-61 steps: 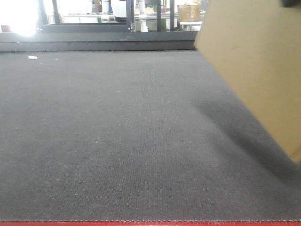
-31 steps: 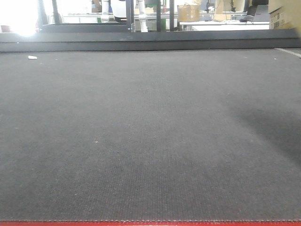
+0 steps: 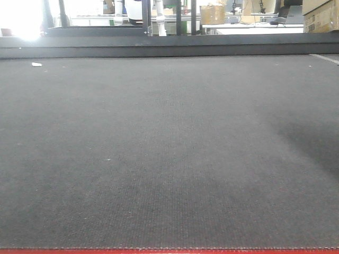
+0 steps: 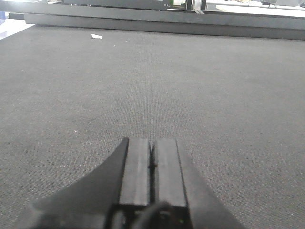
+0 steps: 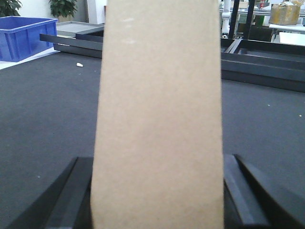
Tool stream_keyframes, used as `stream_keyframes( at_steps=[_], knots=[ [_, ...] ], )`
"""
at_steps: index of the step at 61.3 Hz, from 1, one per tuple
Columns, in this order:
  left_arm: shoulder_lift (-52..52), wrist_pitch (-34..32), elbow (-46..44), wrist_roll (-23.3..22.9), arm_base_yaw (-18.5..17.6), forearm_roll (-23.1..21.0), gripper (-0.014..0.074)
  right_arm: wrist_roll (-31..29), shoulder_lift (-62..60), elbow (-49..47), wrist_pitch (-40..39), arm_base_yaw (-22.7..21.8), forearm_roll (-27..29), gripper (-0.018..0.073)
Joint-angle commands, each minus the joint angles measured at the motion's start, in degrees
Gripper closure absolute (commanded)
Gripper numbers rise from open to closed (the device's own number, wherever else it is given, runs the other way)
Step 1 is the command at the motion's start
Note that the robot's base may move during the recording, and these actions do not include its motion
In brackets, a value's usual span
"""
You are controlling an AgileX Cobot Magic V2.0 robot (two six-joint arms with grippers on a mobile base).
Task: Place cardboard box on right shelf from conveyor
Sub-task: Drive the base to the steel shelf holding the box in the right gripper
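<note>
The cardboard box [image 5: 159,119] seems light, stiff and smooth; the right gripper [image 5: 157,164] grasps its opposite sides, while the left gripper [image 4: 152,152] is clenched and empty.

Warehouse (conveyor belt [image 3: 169,159], cartons [image 3: 320,16], blue bin [image 5: 26,36])

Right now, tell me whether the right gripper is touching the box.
Touching. The right wrist view shows the box wedged in the right gripper, with both jaws pressed flush against its sides and no gap.
</note>
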Motion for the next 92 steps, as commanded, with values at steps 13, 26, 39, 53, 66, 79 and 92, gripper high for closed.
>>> stream_keyframes(
  at_steps=[13, 26, 39, 53, 66, 79, 92],
  knots=[
    [-0.8, -4.9, 0.3, 0.0, -0.2, -0.3, 0.0712, -0.6, 0.7, -1.6, -5.7, -0.3, -1.3, 0.0387],
    [-0.8, -4.9, 0.3, 0.0, -0.2, -0.3, 0.0713, -0.6, 0.7, -1.6, -5.7, -0.3, -1.3, 0.0387],
    [-0.8, -4.9, 0.3, 0.0, -0.2, -0.3, 0.0713, -0.6, 0.7, -1.6, -5.7, -0.3, -1.3, 0.0387],
    [-0.8, -4.9, 0.3, 0.0, 0.2, -0.3, 0.0713, -0.6, 0.7, -1.6, -5.7, -0.3, -1.3, 0.0387],
    [-0.8, -4.9, 0.4, 0.0, 0.3, -0.3, 0.0713, -0.6, 0.7, -1.6, -5.7, -0.3, -1.3, 0.0387],
    [-0.8, -4.9, 0.4, 0.0, 0.3, -0.3, 0.0713, -0.6, 0.7, -1.6, -5.7, -0.3, -1.3, 0.0387],
    [-0.8, -4.9, 0.4, 0.0, 0.3, -0.3, 0.0713, -0.6, 0.7, -1.6, -5.7, -0.3, -1.3, 0.0387]
  ],
)
